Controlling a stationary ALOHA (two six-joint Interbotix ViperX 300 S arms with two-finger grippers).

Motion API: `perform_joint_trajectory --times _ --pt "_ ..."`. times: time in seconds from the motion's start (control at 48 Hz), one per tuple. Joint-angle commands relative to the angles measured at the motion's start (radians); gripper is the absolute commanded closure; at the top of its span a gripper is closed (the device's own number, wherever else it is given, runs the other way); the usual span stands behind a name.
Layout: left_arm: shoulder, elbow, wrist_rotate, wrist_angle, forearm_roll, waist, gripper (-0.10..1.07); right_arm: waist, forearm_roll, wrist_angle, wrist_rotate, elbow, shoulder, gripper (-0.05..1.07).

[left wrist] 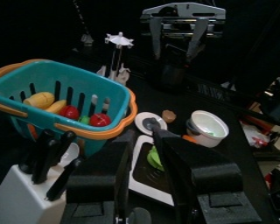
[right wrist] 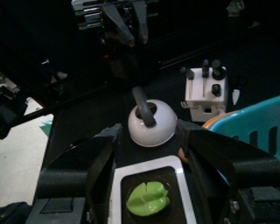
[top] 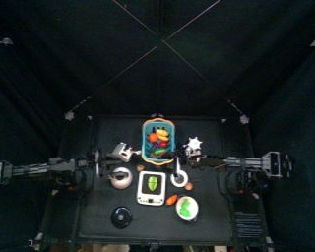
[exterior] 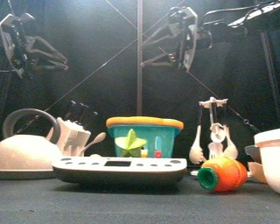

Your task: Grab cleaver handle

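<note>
The cleaver [top: 181,176] is a small whitish rounded blade lying on the table right of the white board. In the left wrist view the blade [left wrist: 149,123] lies beside the basket. My left gripper [top: 97,169] hangs open and empty above the table's left side, high up in the front view [exterior: 25,39]. My right gripper [top: 216,165] hangs open and empty above the middle of the table, also high up in the front view [exterior: 178,35]. Neither touches the cleaver.
A teal fruit basket [top: 160,141] stands at the back middle, a knife block [top: 121,151] and a kettle [top: 119,177] on the left, and a utensil rack [top: 193,146] at the back right. The white board with a green piece [top: 151,187] and a food plate [top: 187,207] lie in front.
</note>
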Motion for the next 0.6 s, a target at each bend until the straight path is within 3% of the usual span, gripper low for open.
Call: perform_joint_trajectory --times 0.0,0.188,0.375,0.583 --pt "0.005 -0.011 0.003 0.002 -0.002 0.006 0.29 0.002 0.005 -0.009 0.000 -0.097 0.057 0.16" --pt "0.005 0.000 0.000 0.067 -0.006 0.152 0.29 0.003 0.005 0.021 0.002 -0.253 0.225 0.16" --pt "0.006 0.003 0.003 0.135 -0.009 0.295 0.29 0.006 0.000 0.140 0.002 -0.374 0.316 0.16" --pt "0.006 0.018 0.002 0.147 -0.011 0.373 0.29 0.035 0.000 0.278 0.005 -0.506 0.407 0.16"
